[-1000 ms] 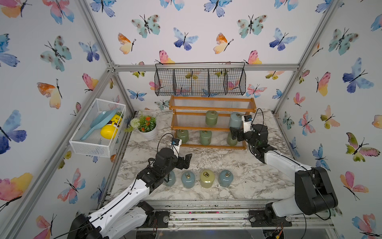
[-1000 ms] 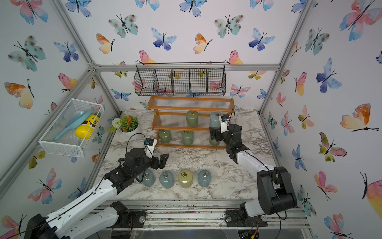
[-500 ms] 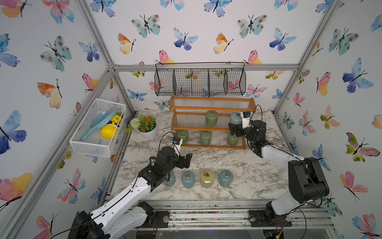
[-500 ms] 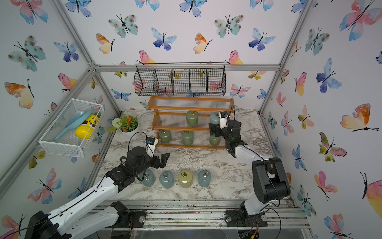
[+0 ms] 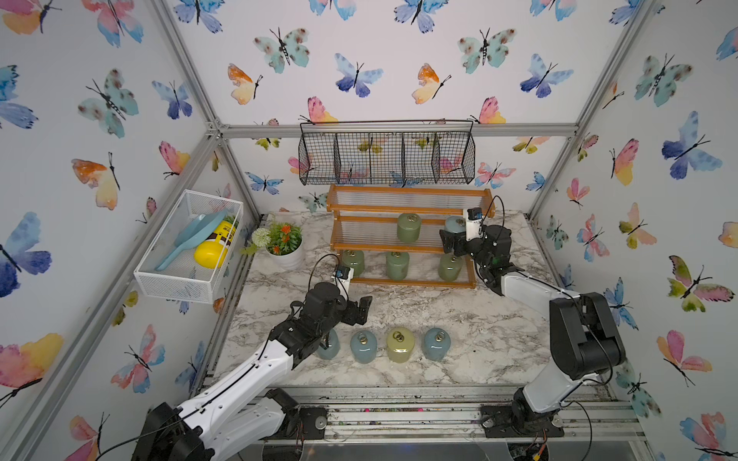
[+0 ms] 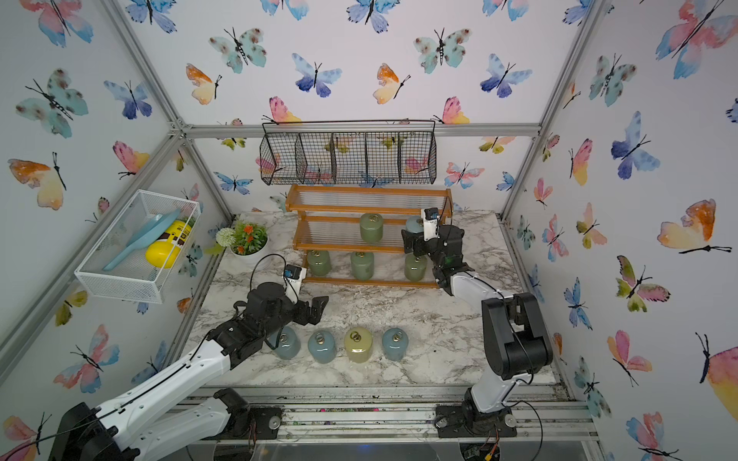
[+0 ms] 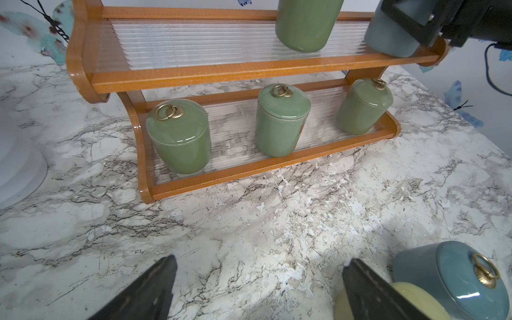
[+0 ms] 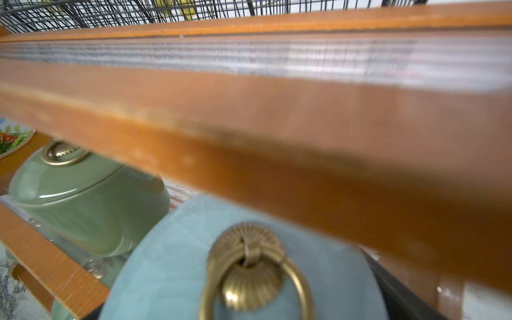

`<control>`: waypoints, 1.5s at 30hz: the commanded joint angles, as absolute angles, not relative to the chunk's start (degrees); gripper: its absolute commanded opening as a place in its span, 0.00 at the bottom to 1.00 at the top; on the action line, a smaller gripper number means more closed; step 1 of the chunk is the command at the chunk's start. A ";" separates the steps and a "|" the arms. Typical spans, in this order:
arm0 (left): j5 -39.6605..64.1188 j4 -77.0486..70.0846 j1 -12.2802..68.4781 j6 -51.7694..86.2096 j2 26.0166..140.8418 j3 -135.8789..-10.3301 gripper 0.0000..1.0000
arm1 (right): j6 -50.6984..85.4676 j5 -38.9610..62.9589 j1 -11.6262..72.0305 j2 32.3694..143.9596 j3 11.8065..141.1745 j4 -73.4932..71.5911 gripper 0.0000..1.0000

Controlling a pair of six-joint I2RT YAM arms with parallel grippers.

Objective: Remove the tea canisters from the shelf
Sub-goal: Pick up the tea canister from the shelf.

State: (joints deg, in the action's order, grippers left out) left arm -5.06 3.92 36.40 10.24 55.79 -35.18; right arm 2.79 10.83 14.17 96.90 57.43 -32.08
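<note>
Right pincer (image 5: 453, 239) has reached the blue canister (image 5: 454, 223), partly hiding it.

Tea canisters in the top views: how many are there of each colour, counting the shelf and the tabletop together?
Dusty blue glossy lidded ceramic canisters: 4
Sage green glossy lidded ceramic canisters: 4
Pale yellow-green glossy lidded ceramic canister: 1
Total: 9
</note>
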 commanded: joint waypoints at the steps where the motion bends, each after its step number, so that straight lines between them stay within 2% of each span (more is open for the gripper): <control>1: -5.71 3.78 36.48 9.49 55.72 -36.18 0.99 | 2.90 11.94 13.80 98.20 59.57 -33.40 1.00; 7: -5.89 4.04 36.47 9.82 55.90 -35.91 0.98 | 2.90 12.64 13.71 99.02 60.59 -33.76 0.97; 17: -5.19 3.38 36.48 10.02 55.58 -35.16 0.98 | 2.09 14.33 13.71 97.36 60.25 -31.26 0.80; 34: -4.10 1.93 36.49 9.85 55.84 -34.75 0.98 | 1.47 15.56 13.76 82.98 52.84 -22.77 0.76; 45: -3.40 1.50 36.47 9.14 55.31 -34.48 0.98 | 4.66 14.74 13.73 71.21 41.97 -17.32 0.75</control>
State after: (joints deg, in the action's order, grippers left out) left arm -4.54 2.44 36.40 10.20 55.79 -35.09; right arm 2.94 14.50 13.91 74.43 43.66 -15.99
